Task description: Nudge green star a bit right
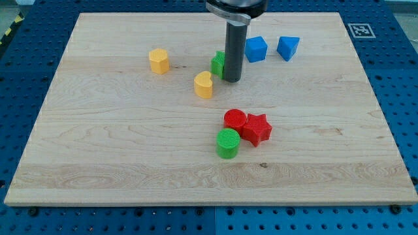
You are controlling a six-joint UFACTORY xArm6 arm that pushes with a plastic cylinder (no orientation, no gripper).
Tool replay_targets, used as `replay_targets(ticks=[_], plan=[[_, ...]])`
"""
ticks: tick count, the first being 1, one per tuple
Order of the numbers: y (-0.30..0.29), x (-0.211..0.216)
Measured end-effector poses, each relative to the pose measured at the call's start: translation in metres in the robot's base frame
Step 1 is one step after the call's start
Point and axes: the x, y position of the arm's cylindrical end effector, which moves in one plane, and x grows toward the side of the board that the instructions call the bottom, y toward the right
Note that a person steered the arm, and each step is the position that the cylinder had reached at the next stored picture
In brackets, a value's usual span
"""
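Green star (217, 63) sits near the view's top middle of the desk (117, 150), mostly hidden behind the dark rod; its shape cannot be made out clearly. My tip (232, 79) rests on the wood just at the star's right side, touching or nearly so. No hand is fitted, only the upright rod dropping from a dark round mount at the top edge. Just left and below lies a yellow heart-like block (204, 85); farther left, a yellow block (159, 61). Right of the rod stand a blue cube (256, 49) and a blue block (288, 47). Lower down, a red cylinder (234, 120), red star (257, 128) and green cylinder (228, 143) cluster together. Blue pegboard (32, 52) surrounds the pale wooden board.
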Motion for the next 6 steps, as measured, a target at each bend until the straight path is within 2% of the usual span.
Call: replay_targets(ticks=[1, 3, 5, 6], plan=[[-0.007, 0.007], [-0.059, -0.001], [-0.050, -0.024], [-0.044, -0.022]])
